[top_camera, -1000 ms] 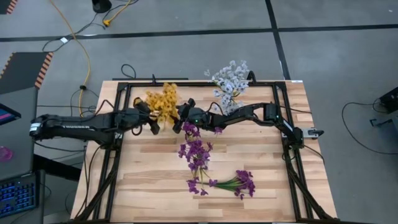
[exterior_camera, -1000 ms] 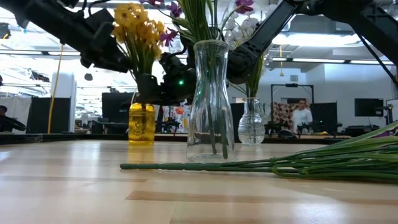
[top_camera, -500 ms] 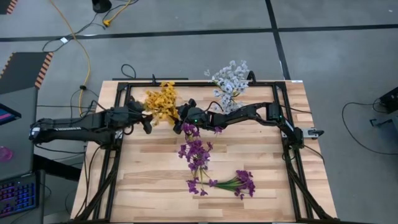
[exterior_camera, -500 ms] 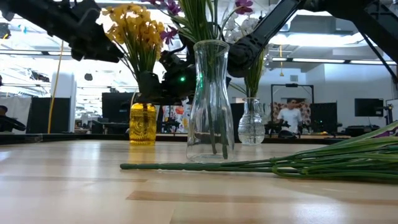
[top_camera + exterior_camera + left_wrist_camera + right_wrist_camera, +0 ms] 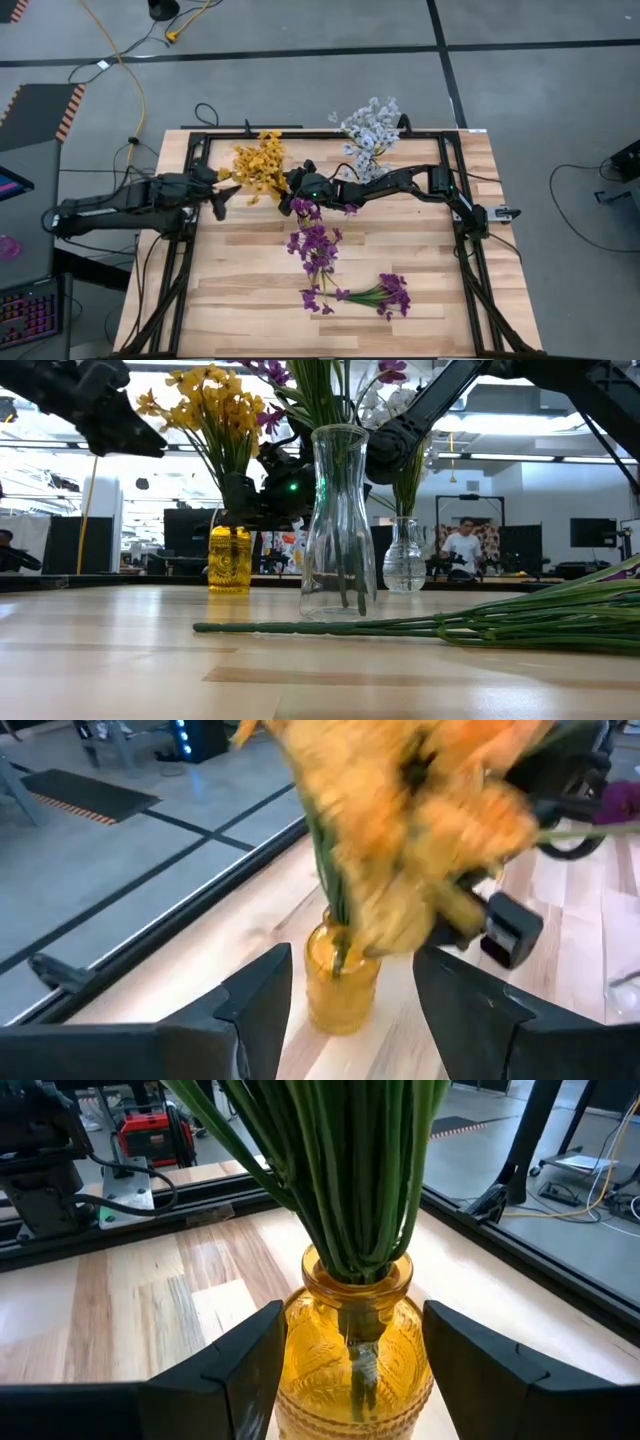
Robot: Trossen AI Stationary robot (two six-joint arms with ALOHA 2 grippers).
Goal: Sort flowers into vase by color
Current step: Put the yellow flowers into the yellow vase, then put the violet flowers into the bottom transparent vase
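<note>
Yellow flowers in the amber vase, left gripper released beside it.

I see my left gripper spread and empty just left of the yellow flowers; my right gripper holds the amber vase. Purple flowers lie on the bench.

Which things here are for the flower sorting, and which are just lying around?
For the job:
- yellow flowers in the amber vase
- white flowers
- purple flowers in the clear vase
- loose purple bunch on the table

Just around:
- yellow cable on the floor
- person far behind
</note>
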